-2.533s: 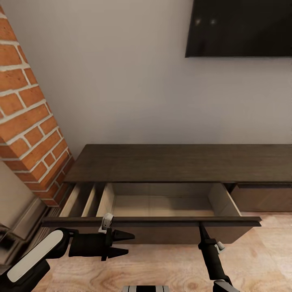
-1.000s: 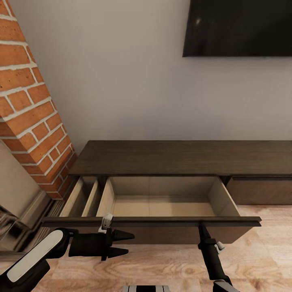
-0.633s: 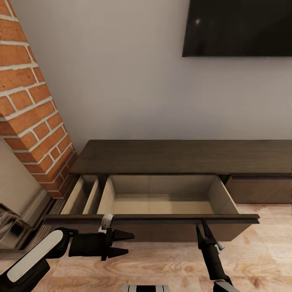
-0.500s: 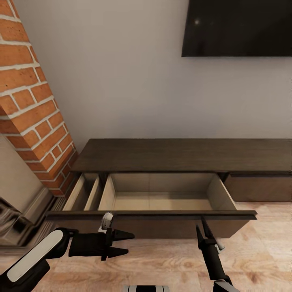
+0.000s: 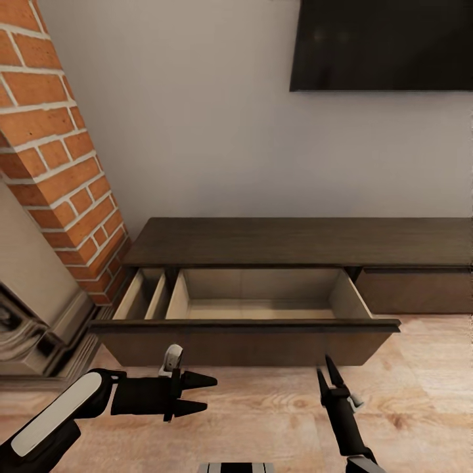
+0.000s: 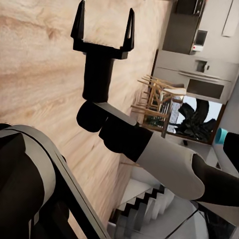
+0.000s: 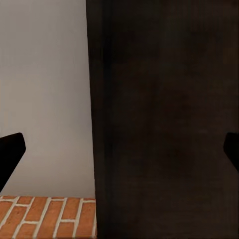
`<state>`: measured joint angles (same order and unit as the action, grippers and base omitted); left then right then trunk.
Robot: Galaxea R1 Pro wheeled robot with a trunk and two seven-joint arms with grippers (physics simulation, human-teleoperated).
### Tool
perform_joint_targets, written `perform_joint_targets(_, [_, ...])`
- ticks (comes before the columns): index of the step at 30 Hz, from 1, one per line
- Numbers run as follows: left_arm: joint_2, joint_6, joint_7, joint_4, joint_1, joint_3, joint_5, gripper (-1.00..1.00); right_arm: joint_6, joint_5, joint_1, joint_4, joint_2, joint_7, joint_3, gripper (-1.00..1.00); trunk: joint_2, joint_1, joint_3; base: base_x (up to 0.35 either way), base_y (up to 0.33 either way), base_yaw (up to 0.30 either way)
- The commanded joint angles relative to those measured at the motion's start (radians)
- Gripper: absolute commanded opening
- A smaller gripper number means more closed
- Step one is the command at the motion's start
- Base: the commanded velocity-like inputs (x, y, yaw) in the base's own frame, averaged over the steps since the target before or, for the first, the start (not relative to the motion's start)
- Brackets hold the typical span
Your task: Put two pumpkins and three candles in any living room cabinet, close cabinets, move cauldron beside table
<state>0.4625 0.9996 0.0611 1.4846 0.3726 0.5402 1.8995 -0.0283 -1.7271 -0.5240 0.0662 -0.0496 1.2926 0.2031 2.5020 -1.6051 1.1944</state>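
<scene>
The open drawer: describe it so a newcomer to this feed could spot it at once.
Below the wall-mounted black screen runs a long, low, dark brown cabinet. At its end nearest the brick column, the open drawer juts toward the robot. Unlike the shut front beside it, it shows a pale, bare interior behind a dark front panel.

I note a red brick column (image 5: pixel 52 164) at the left edge of the head view, running from the top down to a pale stone hearth (image 5: pixel 39 315) at lower left. A plain grey wall (image 5: pixel 197 131) fills the upper middle. A black TV (image 5: pixel 381 46) hangs at upper right. Light wood floor (image 5: pixel 276 420) spans the bottom. In the left wrist view I log wooden chairs (image 6: pixel 157 97), a steel oven (image 6: pixel 196 74), a dark plant (image 6: pixel 191 117) and white stairs (image 6: pixel 144 209).
</scene>
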Motion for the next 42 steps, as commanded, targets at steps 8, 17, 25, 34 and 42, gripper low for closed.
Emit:
perform_joint_targets(8, [0.001, 0.001, 0.006, -0.001, 0.001, -0.001, 0.009, 1.0, -0.054, -0.008, 0.015, -0.04, -0.006, -0.024, 0.096, 1.0, 0.0, 0.001, 0.001, -0.215, 0.0, 0.0])
perform_joint_targets(17, [0.008, 0.001, 0.007, -0.001, 0.002, -0.003, 0.044, 1.0, -0.073, 0.034, 0.03, -0.088, -0.007, -0.025, 0.236, 1.0, 0.0, 0.001, 0.001, -0.065, 0.0, 0.0])
perform_joint_targets(25, [0.019, 0.001, 0.012, -0.001, 0.002, -0.002, 0.077, 1.0, -0.073, 0.089, 0.034, -0.114, -0.007, -0.042, 0.279, 1.0, -0.002, 0.004, -0.03, -0.001, 0.0, 0.0])
perform_joint_targets(34, [0.062, -0.002, 0.087, -0.001, 0.004, -0.001, 0.002, 1.0, -0.085, 0.076, 0.051, -0.107, -0.004, -0.229, 0.268, 1.0, -0.051, 0.032, -0.06, 0.0, 0.0, 0.0])
perform_joint_targets(42, [0.057, -0.005, 0.388, 0.001, 0.006, -0.061, -0.054, 1.0, -0.197, 0.13, 0.052, -0.103, -0.007, -0.515, 0.311, 1.0, -0.107, 0.063, -0.085, 0.0, 0.0, 0.0])
